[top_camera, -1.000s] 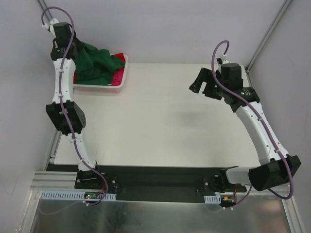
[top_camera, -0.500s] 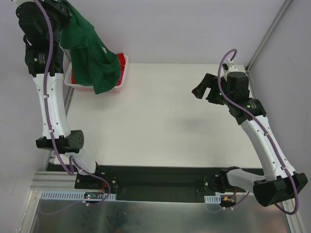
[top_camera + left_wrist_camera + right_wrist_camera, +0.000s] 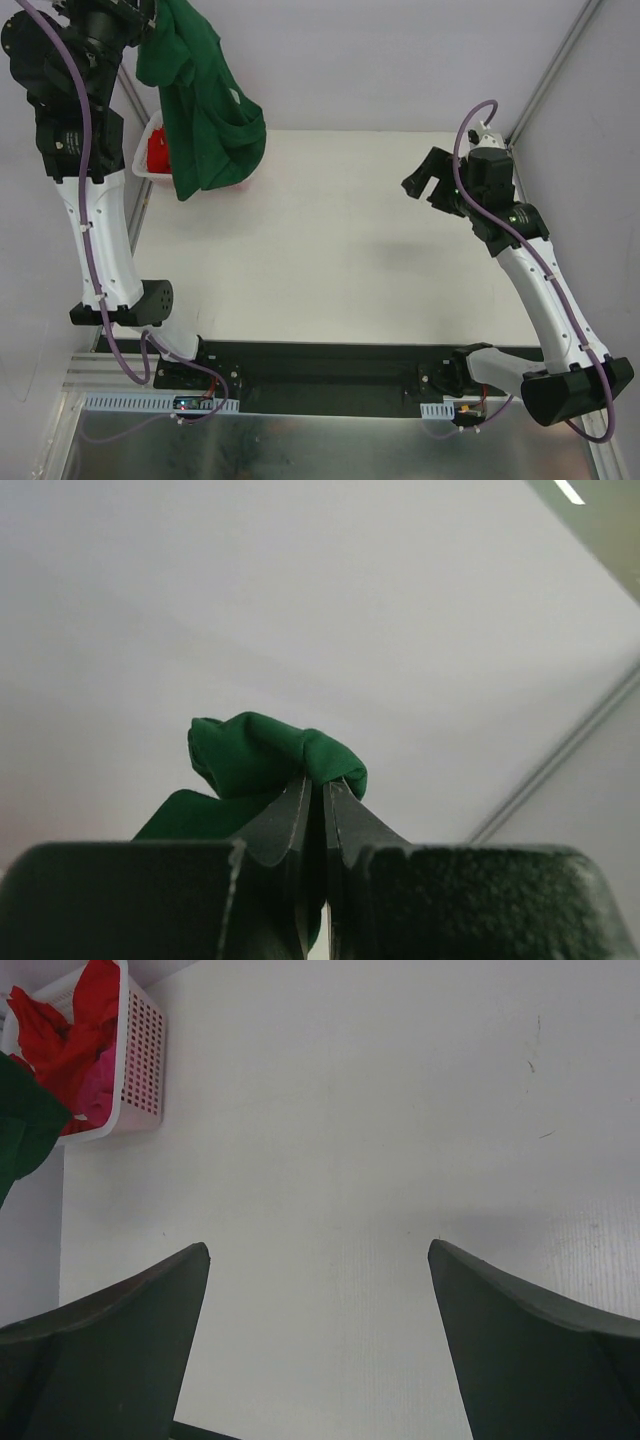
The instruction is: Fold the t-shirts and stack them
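We see the left arm (image 3: pixel 85 190) reaching high over the far left corner of the counter (image 3: pixel 330 250), and the left jaws are pressed together on a bunched fold of the green tee (image 3: pixel 205 110). In the left wrist view the two black tips meet with almost no gap, and a rolled lump of green cloth (image 3: pixel 260 750) bulges just above them against the pale wall. From that pinch the tee hangs in a long, loose drape, its folds falling down in front of the basket (image 3: pixel 143 160) in the top view (we cannot tell whether the hem touches the rim or hangs clear of it). A small white label (image 3: pixel 237 97) shows partway down the cloth. The white mesh basket (image 3: pixel 145 1050) sits at the far left edge of the counter, and inside it lie a red tee (image 3: pixel 70 1020) and, beneath and beside it, a pink tee (image 3: pixel 95 1085), both crumpled. A corner of the green tee (image 3: pixel 25 1125) edges into the right wrist view, beside the basket. The right arm (image 3: pixel 530 270) is over the right side of the counter, well apart from the basket, and the right jaws are spread wide with nothing between them, only bare counter (image 3: pixel 350 1110) showing below.
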Motion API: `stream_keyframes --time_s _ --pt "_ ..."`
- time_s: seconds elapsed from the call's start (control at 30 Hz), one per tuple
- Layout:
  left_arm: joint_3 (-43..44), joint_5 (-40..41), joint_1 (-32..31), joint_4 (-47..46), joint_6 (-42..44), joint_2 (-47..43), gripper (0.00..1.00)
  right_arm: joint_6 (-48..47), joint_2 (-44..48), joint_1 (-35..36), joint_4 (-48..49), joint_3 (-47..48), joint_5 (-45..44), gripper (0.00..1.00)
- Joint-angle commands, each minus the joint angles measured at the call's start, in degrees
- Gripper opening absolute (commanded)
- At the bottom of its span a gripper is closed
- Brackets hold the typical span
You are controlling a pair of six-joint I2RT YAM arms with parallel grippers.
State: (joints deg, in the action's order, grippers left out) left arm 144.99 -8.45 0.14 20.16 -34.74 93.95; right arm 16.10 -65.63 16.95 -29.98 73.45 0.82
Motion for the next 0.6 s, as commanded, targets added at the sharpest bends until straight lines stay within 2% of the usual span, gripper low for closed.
stream_keyframes --time_s 0.0,0.17,0.23,0.27,0.37,0.4,0.47,0.53,0.57 --pt "2.93 -7.45 -4.26 -8.03 -3.31 -3.25 0.00 1.74 -0.47 -0.08 -1.13 3.54 -3.62 0.96" --pt "-2.85 -11.50 -10.32 -8.30 -4.81 -2.55 0.00 2.36 0.67 -0.16 -3.59 3.28 -8.19 0.96" --pt "-3.48 -11.33 -17.08 -8.21 -2.62 -1.76 0.00 2.45 2.08 -0.16 -4.39 2.58 -10.13 0.96" --pt "-4.53 -10.11 -21.72 -7.95 0.17 -1.06 0.00 2.53 3.12 -0.25 -5.00 1.88 -11.35 0.96" --pt "-11.37 -6.24 -28.50 -7.33 3.36 -1.58 0.00 2.45 4.89 -0.69 -7.90 1.70 -14.08 0.96" --pt "-16.35 -2.40 -30.62 -7.42 5.37 -2.36 0.00 2.27 5.42 -0.78 -8.60 1.70 -14.79 0.96" --pt "-20.69 2.18 -34.14 -7.33 7.84 -2.63 0.00 1.92 7.08 -1.04 -10.45 1.52 -16.64 0.96" --pt "-27.63 7.01 -37.31 -7.51 7.77 -2.55 0.00 1.22 8.23 -1.13 -11.85 0.73 -17.86 0.96" --pt "-33.22 7.91 -37.41 -7.68 4.37 -2.37 0.00 1.04 9.36 -1.22 -12.21 0.29 -17.96 0.96"
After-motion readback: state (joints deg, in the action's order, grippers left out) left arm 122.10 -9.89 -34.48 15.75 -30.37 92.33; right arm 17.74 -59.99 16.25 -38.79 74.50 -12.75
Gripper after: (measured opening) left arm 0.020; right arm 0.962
